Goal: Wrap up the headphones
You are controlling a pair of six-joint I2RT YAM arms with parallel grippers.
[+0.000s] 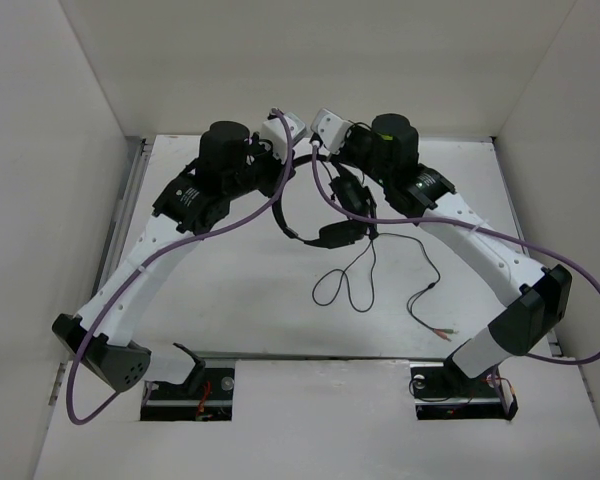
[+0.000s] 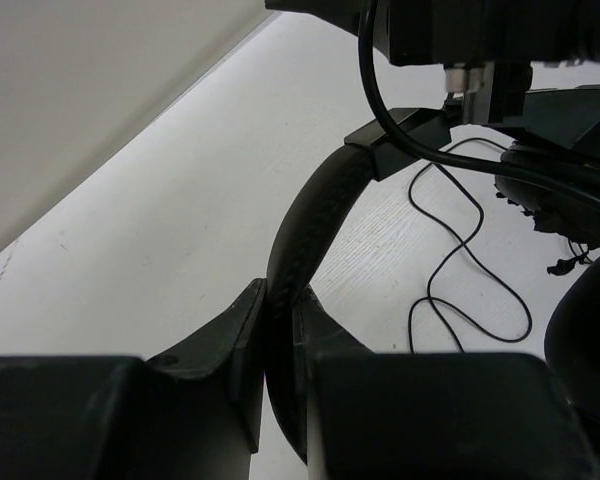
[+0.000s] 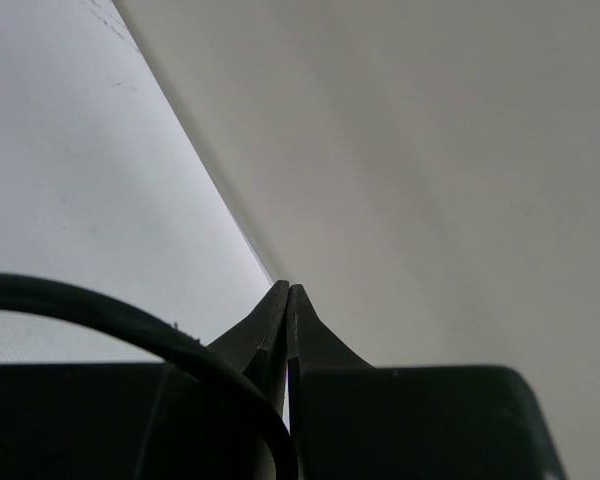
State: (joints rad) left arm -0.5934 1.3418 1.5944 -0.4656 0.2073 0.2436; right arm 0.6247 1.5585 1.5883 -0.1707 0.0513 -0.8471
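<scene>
The black headphones [image 1: 337, 235] hang above the table's far middle between both arms. My left gripper [image 1: 280, 170] is shut on the headband; in the left wrist view the padded band [image 2: 310, 220] rises out of my closed gripper [image 2: 280, 297] towards the earcups [image 2: 565, 190]. The thin black cable [image 1: 355, 285] trails in loops on the table, also seen in the left wrist view [image 2: 460, 240], and ends in coloured plugs [image 1: 443, 336]. My right gripper [image 1: 320, 135] is beside the band's top; its jaws [image 3: 287, 292] are closed, nothing visible between them.
White walls enclose the table on the left, far and right sides. Thick purple arm cables [image 1: 230, 225] drape over both arms near the headphones. A thick black cable [image 3: 130, 320] crosses the right wrist view close to the fingers.
</scene>
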